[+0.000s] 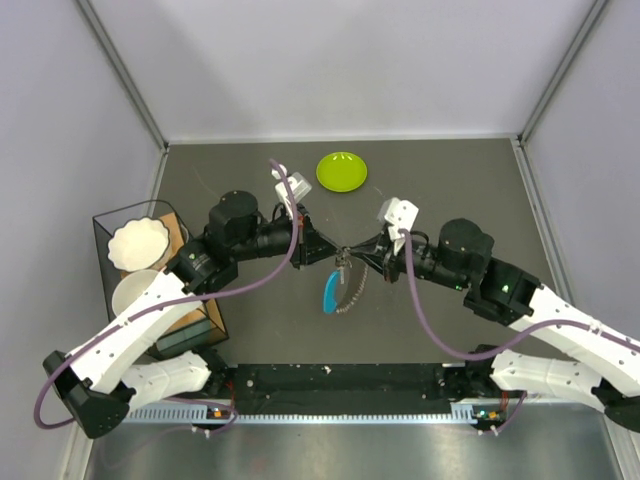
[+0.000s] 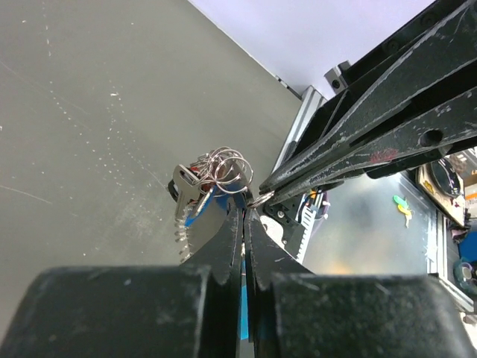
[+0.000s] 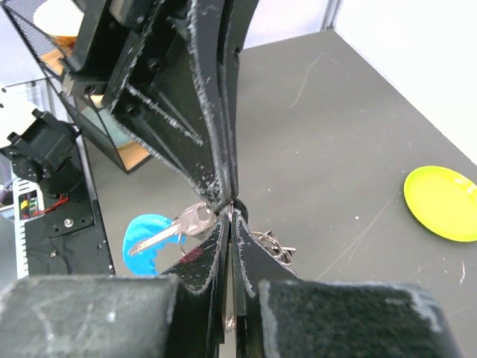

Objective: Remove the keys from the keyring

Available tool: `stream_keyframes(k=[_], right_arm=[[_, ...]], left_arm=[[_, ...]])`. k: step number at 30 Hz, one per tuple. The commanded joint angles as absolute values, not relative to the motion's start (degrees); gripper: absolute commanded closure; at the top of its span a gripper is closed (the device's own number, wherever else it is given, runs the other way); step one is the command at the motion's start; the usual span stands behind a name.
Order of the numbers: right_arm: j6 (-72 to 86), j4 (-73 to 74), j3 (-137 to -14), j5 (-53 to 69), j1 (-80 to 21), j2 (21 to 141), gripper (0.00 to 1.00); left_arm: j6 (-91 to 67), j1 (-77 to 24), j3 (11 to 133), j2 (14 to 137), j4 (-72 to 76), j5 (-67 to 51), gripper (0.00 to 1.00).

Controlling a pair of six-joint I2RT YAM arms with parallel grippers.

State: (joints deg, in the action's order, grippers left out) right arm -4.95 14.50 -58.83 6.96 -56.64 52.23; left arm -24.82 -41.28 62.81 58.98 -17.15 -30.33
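My left gripper (image 1: 335,247) and right gripper (image 1: 352,249) meet tip to tip above the table's middle, both shut on the keyring's thin wire ring. The keyring (image 1: 345,285) hangs below them, with its blue crescent piece (image 1: 328,292) and beaded chain (image 1: 356,290). In the left wrist view my shut gripper (image 2: 245,215) pinches beside coiled wire rings (image 2: 225,168) and a silver key (image 2: 183,195). In the right wrist view my shut gripper (image 3: 231,218) holds a thin metal ring. A silver key (image 3: 177,226) sticks out left over the blue piece (image 3: 143,240).
A lime-green plate (image 1: 341,171) lies at the back centre and also shows in the right wrist view (image 3: 441,202). A black wire rack (image 1: 150,270) holding white bowls (image 1: 138,243) stands at the left. A black rail (image 1: 340,380) runs along the near edge.
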Motion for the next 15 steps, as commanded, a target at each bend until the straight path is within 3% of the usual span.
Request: stream_keyframes(k=[1,15], right_arm=[[-5.8,0.89,-53.62,13.08,-55.46,47.56,1.0],[-2.73,-11.07,-46.06,10.63,-54.58,43.24,1.0]], left_arm=[[-26.01,-40.78,63.28,57.22,-12.31,-34.45,1.0],[-28.3,-38.59,60.82,57.3,-11.34,-39.19,1.0]])
